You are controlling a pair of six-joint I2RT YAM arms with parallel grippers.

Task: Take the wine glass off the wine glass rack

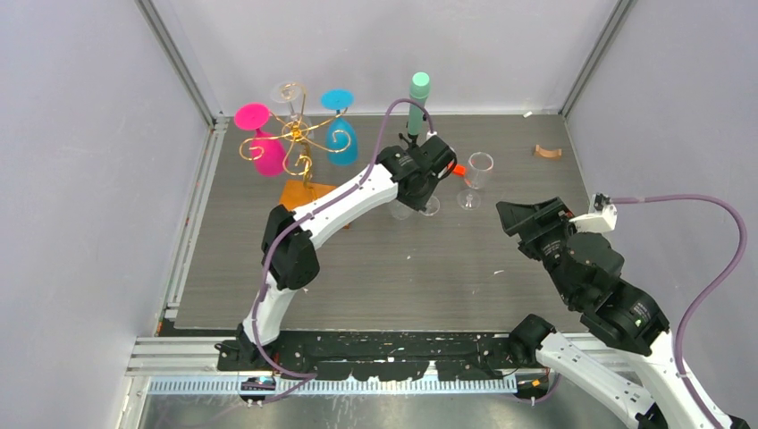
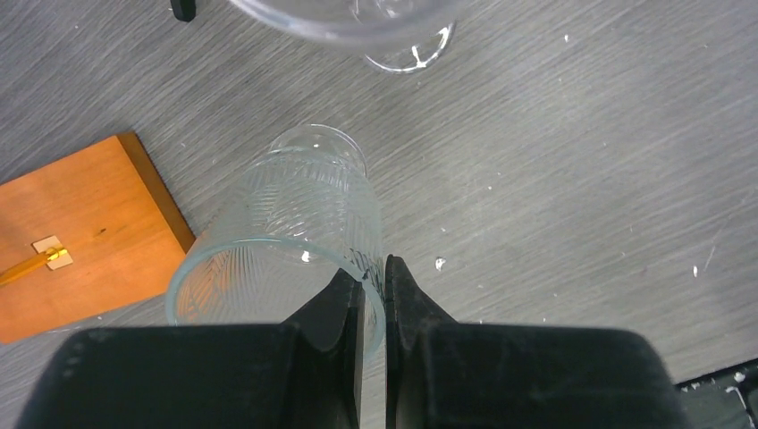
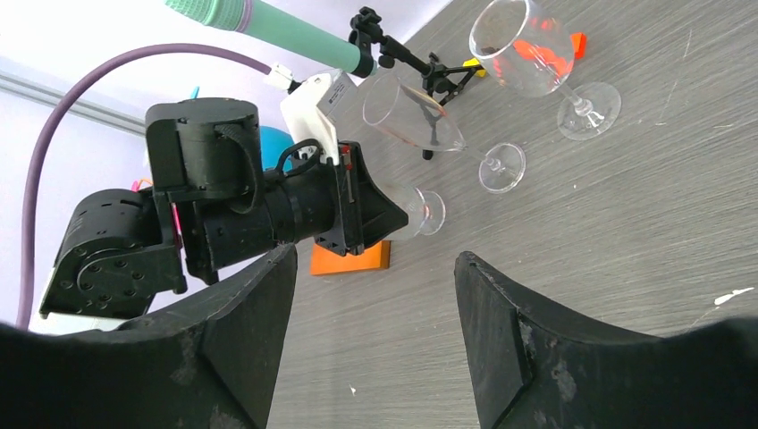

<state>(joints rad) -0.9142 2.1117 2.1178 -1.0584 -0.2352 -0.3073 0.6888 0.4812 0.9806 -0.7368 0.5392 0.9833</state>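
The left gripper [image 2: 374, 268] is pinching the thin rim wall of a clear ribbed wine glass [image 2: 295, 206], one finger inside the bowl and one outside, jaws almost together. The glass is hanging low over the grey wood-grain table [image 1: 375, 268], just right of the orange-brown wooden base [image 2: 80, 232] of the gold wire wine glass rack [image 1: 299, 134] and clear of it; whether its foot is touching down I cannot tell. The right gripper [image 3: 375, 257] is hovering wide open at the near right, holding nothing. The glass is probably handling as light, rigid, slick and brittle, so this rim pinch is calling for gentle pressure.
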